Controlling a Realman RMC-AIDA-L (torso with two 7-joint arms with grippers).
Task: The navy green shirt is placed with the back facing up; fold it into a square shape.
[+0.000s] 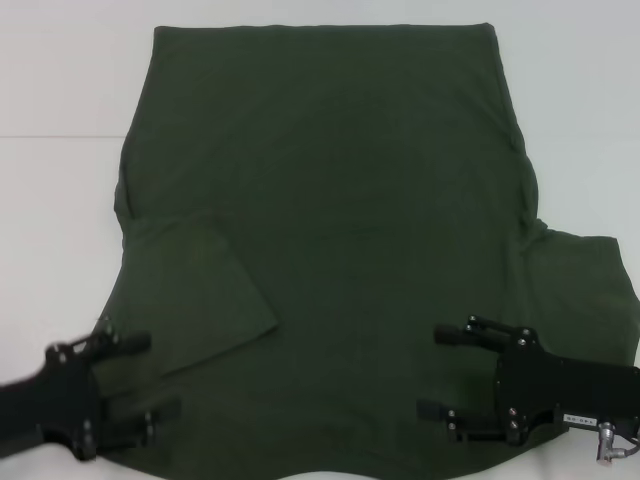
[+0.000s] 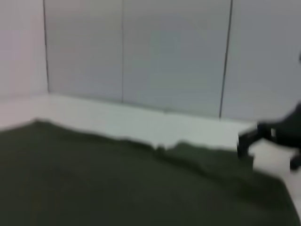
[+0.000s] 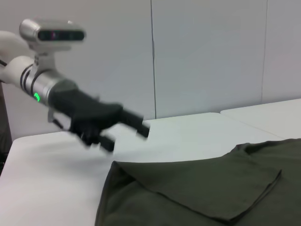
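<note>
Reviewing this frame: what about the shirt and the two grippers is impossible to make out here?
- Navy green shirt: its near collar end is partly cut off by the head view's bottom edge.
- Shirt front: face down, hidden.
- Left gripper: motion-blurred in the head view and right wrist view; whether it touches the cloth is unclear.
- Right gripper: only partly inside the left wrist view, cut off by the frame edge.

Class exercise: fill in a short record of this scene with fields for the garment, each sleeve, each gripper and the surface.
garment: navy green shirt, spread flat, plain side up
left sleeve: folded inward onto the body
right sleeve: spread outward
left gripper: open, at the shirt's near left corner
right gripper: open, over the shirt's near right part
surface: white table
</note>
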